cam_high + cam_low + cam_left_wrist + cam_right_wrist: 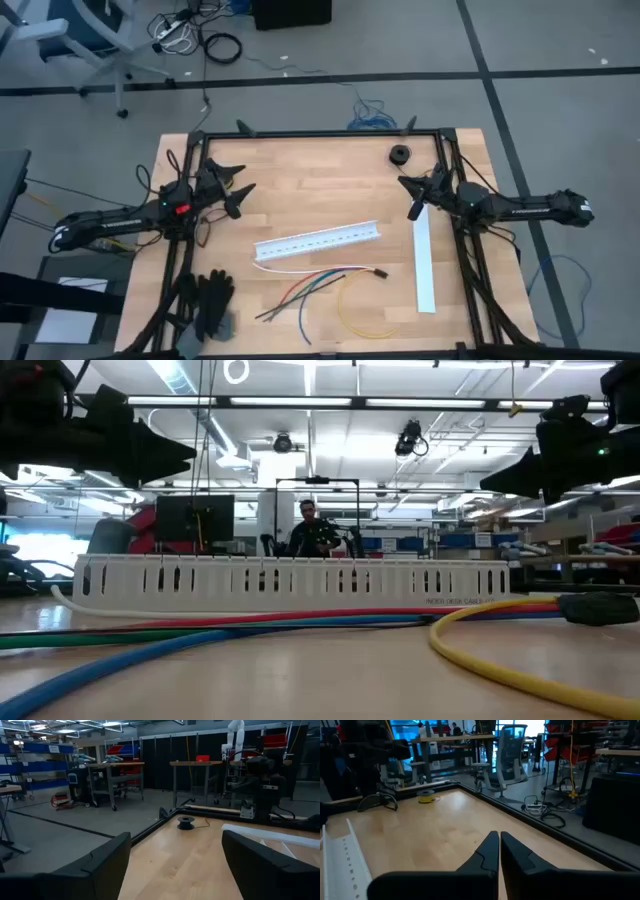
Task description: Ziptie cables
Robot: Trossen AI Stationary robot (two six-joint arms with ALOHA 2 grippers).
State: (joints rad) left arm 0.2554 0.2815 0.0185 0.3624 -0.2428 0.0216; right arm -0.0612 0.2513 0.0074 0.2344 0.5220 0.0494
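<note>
My left gripper [238, 190] hangs released and my right gripper [412, 195] clenched on nothing, both raised clear at the table's far side, so the thin loose coloured cables [320, 285] lie untouched near the front edge, beside the white slotted plastic channel [318, 243].

left pincer [240, 190] gaping, right pincer [413, 196] closed (both raised).

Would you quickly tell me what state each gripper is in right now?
Left gripper: open, holding nothing, above the wooden table.
Right gripper: shut, holding nothing.
</note>
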